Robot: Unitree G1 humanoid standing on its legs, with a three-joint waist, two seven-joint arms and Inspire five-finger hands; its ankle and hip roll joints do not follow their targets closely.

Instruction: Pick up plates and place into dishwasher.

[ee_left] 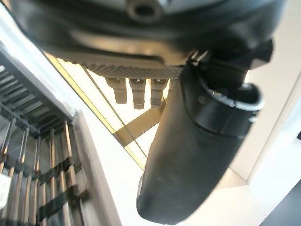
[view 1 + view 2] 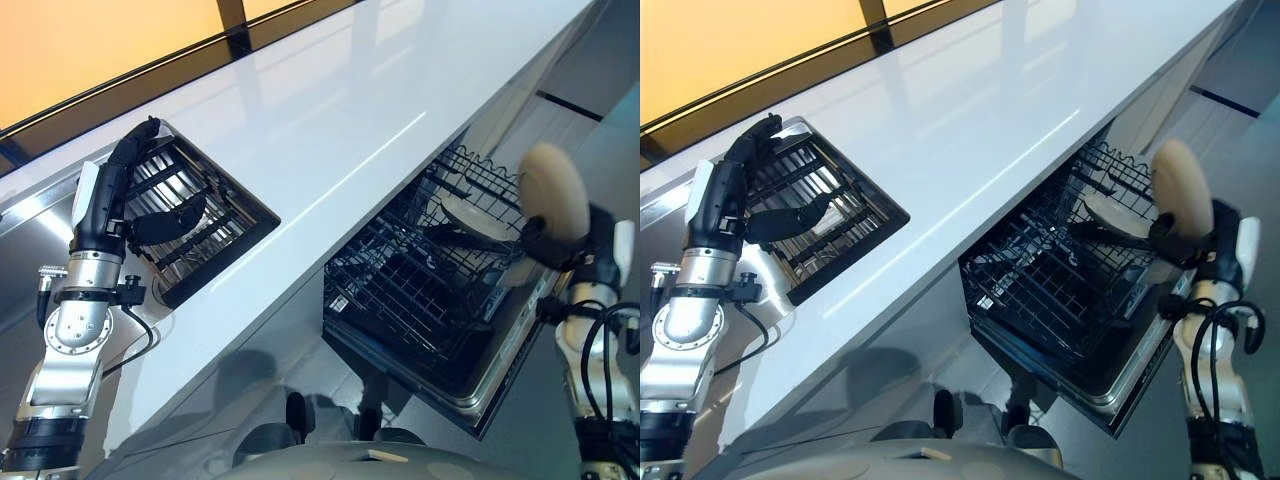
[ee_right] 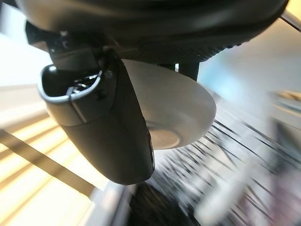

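Observation:
A cream plate (image 2: 555, 190) stands upright above the right end of the open dishwasher's black lower rack (image 2: 410, 290). My right hand (image 2: 562, 250) is shut on the plate's lower edge, and in the right wrist view the thumb (image 3: 108, 132) lies across the plate (image 3: 183, 108). Another pale plate (image 2: 478, 216) lies tilted in the rack's far end. My left hand (image 2: 108, 195) is open over the black drying rack (image 2: 215, 215) set into the counter, with straight fingers (image 1: 136, 92), the thumb (image 1: 188, 155) held apart, and nothing in it.
The long white counter (image 2: 330, 110) runs between the drying rack and the dishwasher. The lowered dishwasher door (image 2: 500, 395) sticks out towards me below the rack. An orange-lit window (image 2: 90, 40) lies behind the counter.

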